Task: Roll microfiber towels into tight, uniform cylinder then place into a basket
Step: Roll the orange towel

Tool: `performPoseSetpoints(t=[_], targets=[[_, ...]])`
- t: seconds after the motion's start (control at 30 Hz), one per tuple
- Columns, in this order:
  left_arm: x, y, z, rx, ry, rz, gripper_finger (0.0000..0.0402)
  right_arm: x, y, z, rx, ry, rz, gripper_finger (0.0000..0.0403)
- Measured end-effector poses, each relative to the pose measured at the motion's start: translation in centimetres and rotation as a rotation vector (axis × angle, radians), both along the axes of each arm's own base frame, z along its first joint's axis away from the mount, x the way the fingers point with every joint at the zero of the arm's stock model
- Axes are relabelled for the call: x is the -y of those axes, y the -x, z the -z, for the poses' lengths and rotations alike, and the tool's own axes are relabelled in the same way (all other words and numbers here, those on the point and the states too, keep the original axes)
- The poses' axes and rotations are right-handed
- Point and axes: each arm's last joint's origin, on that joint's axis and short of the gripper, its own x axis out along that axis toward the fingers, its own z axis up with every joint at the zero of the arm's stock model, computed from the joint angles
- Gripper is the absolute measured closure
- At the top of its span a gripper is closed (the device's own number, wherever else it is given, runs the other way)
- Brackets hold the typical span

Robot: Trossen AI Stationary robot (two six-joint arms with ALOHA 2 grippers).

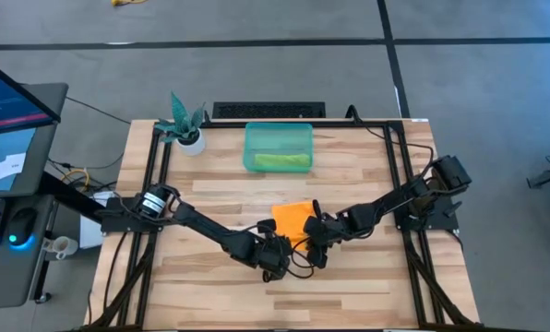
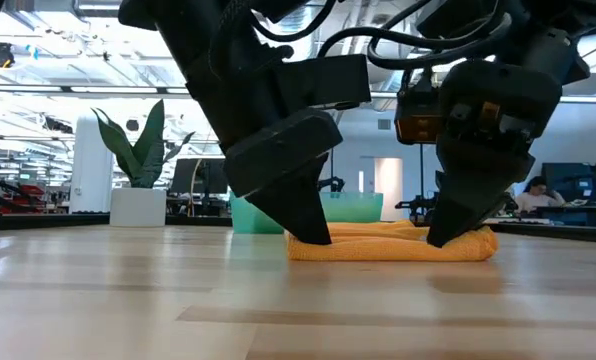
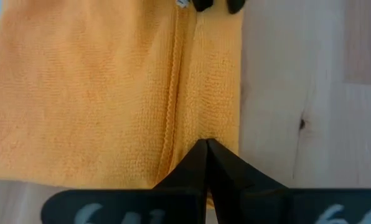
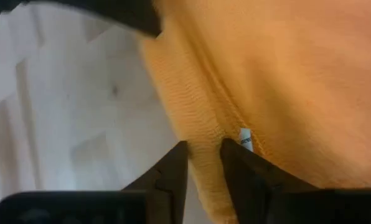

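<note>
Orange towel (image 1: 292, 219) lies folded on the surface (image 1: 349, 184), left gripper (image 3: 205, 144) pinching its edge with fingers pressed together, right gripper (image 4: 203, 147) fingers slightly spread around the hem.

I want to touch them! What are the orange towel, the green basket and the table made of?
The orange towel looks like soft, fuzzy cloth: tiny loops and a stitched hem show. The green basket seems to be smooth plastic you can partly see through, since a green towel shows inside. The table looks like pale wood strips with grain and a dark knot.
</note>
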Motion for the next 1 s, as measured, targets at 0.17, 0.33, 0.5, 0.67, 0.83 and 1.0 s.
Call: performPoseSetpoints(t=[0.17, 0.33, 0.5, 0.67, 0.83, 1.0], targets=[[0.0, 0.0, 0.0, -0.002, 0.006, 0.009, 0.04, 0.1, 0.0, -1.1, -0.023, -0.07, -0.084, 0.0252], [0.1, 0.2, 0.1, -0.022, 0.008, 0.017, 0.04, 0.8, 1.5, -3.6, -0.026, -0.057, -0.103, 0.0248], [0.1, 0.2, 0.1, -0.026, 0.006, 0.018, 0.04, 1.2, 3.9, -7.2, 0.049, 0.115, -0.088, 0.0254], [0.1, 0.2, 0.1, -0.03, -0.005, 0.037, 0.04, -0.8, 6.6, -9.0, 0.251, 0.343, -0.151, 0.026], [0.1, 0.2, 0.1, -0.029, -0.01, 0.039, 0.04, -3.2, 8.0, -8.4, 0.359, 0.419, -0.217, 0.0264], [0.1, 0.2, 0.1, -0.027, -0.01, 0.038, 0.04, -5.3, 7.8, -6.9, 0.375, 0.457, -0.323, 0.0261]])
